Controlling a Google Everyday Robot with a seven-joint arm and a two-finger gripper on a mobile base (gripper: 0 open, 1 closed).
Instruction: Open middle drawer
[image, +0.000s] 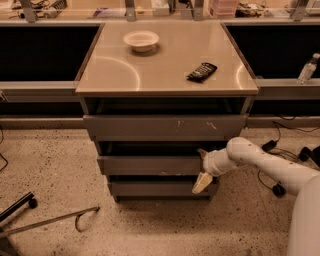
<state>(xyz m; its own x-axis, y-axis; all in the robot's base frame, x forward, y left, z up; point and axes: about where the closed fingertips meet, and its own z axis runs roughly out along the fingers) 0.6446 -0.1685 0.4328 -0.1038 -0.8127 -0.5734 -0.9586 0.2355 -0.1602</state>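
Note:
The middle drawer (150, 165) is the plain grey front between the scuffed top front (165, 127) and the small bottom front (155, 188) of the cabinet. It sits only slightly out, with a dark gap above it. My gripper (202, 168), on a white arm reaching in from the right, is at the right end of the middle drawer front. It is open: one finger (201, 152) shows above the front's top edge, and the cream finger (202, 183) hangs below it, over the bottom front.
The cabinet top (165, 65) holds a white bowl (141, 40) and a black packet (202, 71). A bottle (307, 68) stands on the right ledge. Cables (280, 155) lie on the floor at the right, and a metal stand leg (50, 220) lies at the lower left.

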